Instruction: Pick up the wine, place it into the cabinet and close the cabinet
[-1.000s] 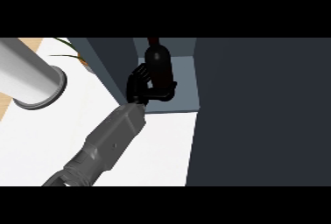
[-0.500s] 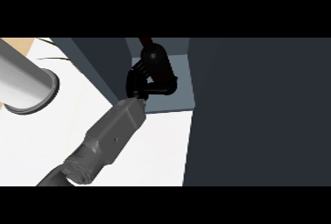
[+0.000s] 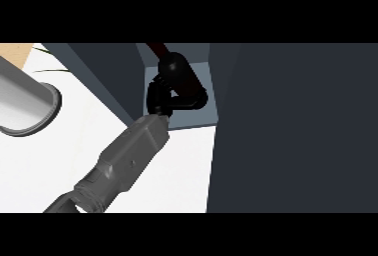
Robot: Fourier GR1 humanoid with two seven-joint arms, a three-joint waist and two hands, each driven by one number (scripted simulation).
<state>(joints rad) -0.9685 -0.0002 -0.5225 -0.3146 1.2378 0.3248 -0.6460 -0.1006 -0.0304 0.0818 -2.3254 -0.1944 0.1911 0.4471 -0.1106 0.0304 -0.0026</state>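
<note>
Wine (image 3: 157, 50) sits inside the cabinet (image 3: 194, 118) opening at 12 o'clock, dark red neck pointing toward 11, body mostly in view. Left hand (image 3: 168, 86) is clenched round the bottle, fingers curled about its middle; the forearm runs back toward 7 over the white worktop (image 3: 177, 170). Right hand does not show. Whether the bottle's base touches the pale cabinet floor cannot be told, since the hand covers it. Risks, as judged: the bottle appears tilted, not upright, so opening the fingers now would likely let it tip or roll toward the front lip and out onto the worktop. The opening is narrow, with the dark side wall (image 3: 111, 70) at 10 and a tall dark panel (image 3: 295, 125), probably the door, close at 3; a sideways pull on withdrawal could knock knuckles or bottle against either. Should the panel be the door, swinging it before the forearm is out would trap the arm or strike the bottle. A grey cylinder (image 3: 22, 107) at 9, unidentified, lies well apart from the hand, though a wide backward sweep of the forearm might reach it.
</note>
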